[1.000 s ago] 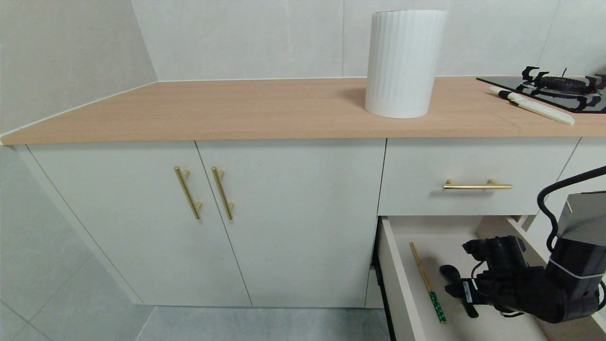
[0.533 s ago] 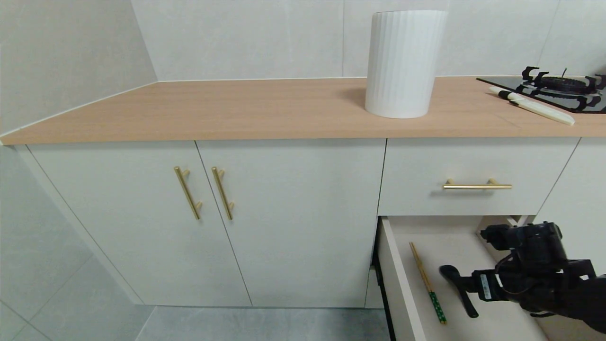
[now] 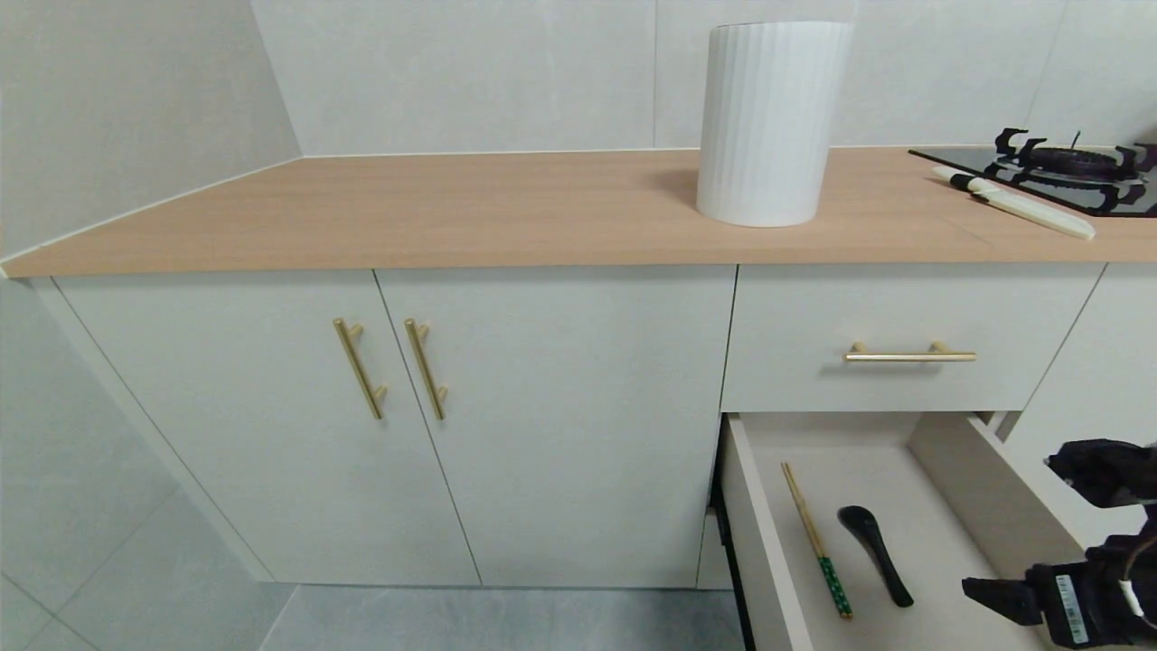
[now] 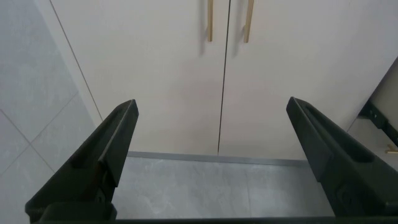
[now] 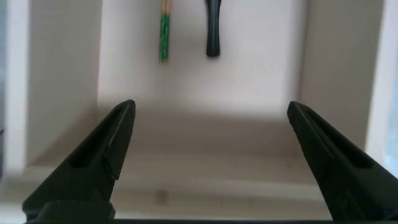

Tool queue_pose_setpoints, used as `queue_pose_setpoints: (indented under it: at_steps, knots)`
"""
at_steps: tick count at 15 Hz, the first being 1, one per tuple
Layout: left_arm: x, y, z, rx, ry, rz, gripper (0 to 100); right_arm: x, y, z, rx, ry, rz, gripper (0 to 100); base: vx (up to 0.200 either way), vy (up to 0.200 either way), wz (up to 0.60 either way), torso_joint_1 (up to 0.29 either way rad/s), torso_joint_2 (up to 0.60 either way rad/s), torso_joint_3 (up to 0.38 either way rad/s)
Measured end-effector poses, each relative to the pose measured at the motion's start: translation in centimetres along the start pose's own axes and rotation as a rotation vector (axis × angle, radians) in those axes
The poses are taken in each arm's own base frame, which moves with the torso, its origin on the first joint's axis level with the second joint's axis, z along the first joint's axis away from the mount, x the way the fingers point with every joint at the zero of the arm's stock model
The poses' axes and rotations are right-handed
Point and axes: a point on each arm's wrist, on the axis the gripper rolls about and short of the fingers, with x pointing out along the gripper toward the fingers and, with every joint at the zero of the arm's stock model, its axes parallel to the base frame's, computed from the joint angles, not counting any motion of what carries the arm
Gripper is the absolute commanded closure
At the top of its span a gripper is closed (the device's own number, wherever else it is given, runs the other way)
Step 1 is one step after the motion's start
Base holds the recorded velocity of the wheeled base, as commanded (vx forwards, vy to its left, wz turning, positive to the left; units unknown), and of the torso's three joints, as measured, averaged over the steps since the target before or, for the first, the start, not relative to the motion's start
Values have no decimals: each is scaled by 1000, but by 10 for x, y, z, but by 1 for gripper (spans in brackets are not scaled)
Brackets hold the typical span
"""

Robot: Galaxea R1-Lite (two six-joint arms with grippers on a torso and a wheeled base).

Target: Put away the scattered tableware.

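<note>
The right end effector [image 3: 1011,526] hangs low at the robot's right side, its two dark fingers [image 3: 1098,470] spread wide apart and gripping nothing. The left end effector [image 4: 211,104] points forward, about level, its fingers likewise parted wide, empty.

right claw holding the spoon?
No, the black spoon lies in the open drawer beside the chopsticks; the right claw is open, empty.

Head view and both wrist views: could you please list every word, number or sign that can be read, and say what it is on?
White sticker on the right gripper: dark print, too small to read.
Chopsticks in the drawer: green patterned ends, no lettering visible.
No other word, number or sign is legible.
</note>
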Motion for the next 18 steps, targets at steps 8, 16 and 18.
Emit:
queue_pose_setpoints:
  at_steps: [8, 16, 18]
  knots:
    - [0, 0, 0, -3, -3, 0, 0, -23, -7, -40, 10, -3, 18, 0, -125, 0, 0, 0, 1, 2]
    - [0, 0, 0, -4, -2, 0, 0, -32, -10, -62, -12, 171, 53, 0, 0, 0, 0, 0, 0, 0]
    - [0, 0, 0, -3, -2, 0, 0, -26, -8, -61, -9, 210, 67, 0, 0, 0, 0, 0, 0, 0]
